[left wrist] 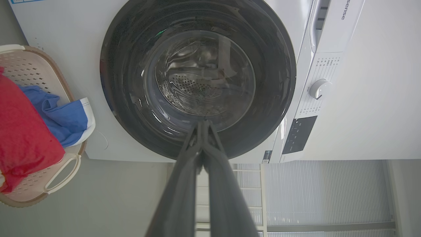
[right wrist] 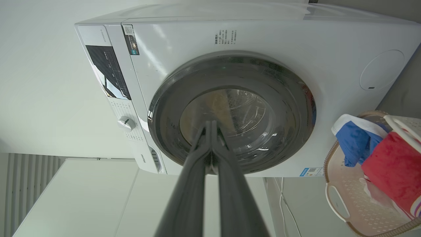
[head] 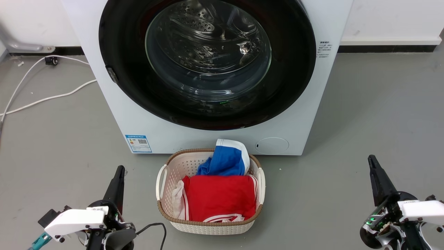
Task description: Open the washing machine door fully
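The white washing machine stands straight ahead, and its round glossy black washing machine door with the clear glass bowl lies flat against the front, closed. A small latch notch sits on the door's left rim. The door and door also appear in both wrist views. My left gripper is low at the left, shut, well short of the machine. My right gripper is low at the right, shut, also apart from it. Both hold nothing.
A cream laundry basket with red and blue clothes stands on the grey floor just before the machine, between my arms. White cables run over the floor at the left. A small round flap sits low on the machine front.
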`<state>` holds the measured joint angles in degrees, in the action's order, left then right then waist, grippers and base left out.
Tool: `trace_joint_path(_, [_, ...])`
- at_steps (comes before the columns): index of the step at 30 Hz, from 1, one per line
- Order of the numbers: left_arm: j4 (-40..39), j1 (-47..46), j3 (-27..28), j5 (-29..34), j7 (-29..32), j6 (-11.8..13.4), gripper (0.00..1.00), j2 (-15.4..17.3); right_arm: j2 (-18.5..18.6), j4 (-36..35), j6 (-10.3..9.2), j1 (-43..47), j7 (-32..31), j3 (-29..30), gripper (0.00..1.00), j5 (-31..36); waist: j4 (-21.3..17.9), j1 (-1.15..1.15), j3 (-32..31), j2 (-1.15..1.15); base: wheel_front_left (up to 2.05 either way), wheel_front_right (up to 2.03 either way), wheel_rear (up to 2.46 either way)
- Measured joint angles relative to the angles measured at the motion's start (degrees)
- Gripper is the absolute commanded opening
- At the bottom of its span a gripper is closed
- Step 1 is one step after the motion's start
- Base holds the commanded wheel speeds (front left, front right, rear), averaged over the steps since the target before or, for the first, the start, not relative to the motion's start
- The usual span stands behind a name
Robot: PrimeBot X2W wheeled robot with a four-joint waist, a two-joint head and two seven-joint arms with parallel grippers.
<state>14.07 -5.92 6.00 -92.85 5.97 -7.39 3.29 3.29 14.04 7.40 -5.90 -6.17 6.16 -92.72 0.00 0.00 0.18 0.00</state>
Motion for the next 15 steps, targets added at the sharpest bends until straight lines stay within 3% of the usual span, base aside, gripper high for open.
trace_joint_path(15, [0.01,-0.01,0.12,0.18,0.16,0.0,0.0,-0.07,-0.05,0.0,0.0,-0.01,-0.15,0.09,0.0,0.02,0.0,0.0,0.0,0.0,0.0,0.0,0.0])
